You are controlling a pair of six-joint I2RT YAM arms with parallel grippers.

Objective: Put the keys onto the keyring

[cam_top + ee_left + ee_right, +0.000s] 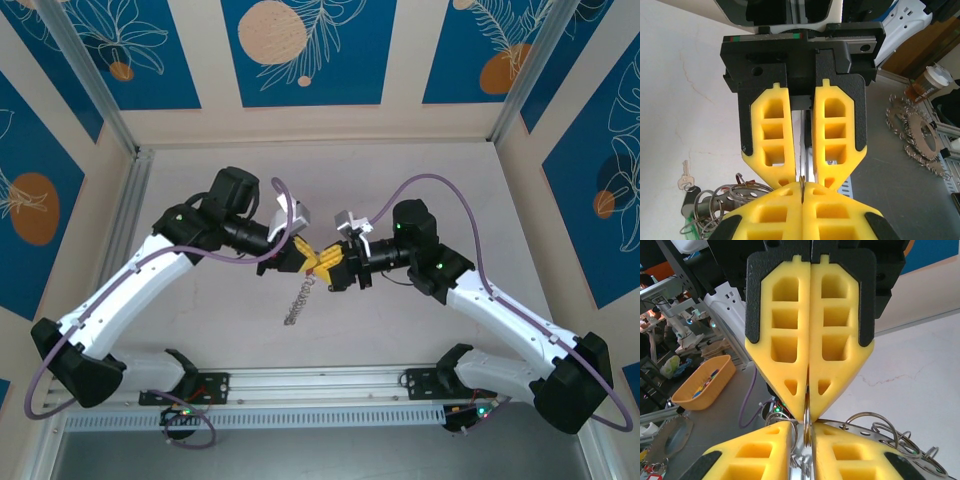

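Yellow fingers (805, 210) of the left pincer (803, 187) are seen pressed shut on the thin edge of the keyring (803, 184), met tip to tip by the right pincer. A small silver key (685, 176) hangs in the air with the held rings.

From the right wrist, the right pincer (807, 392) is part open around the keyring (807, 422).

From above, a chain of metal pieces (299, 300) hangs below both pincers. The wire is judged stiff, light and slippery; it is best held by its bare edge.

two grippers (308, 262) (330, 268), one keyring (807, 421), one small silver key (685, 176), one orange bin (702, 382)
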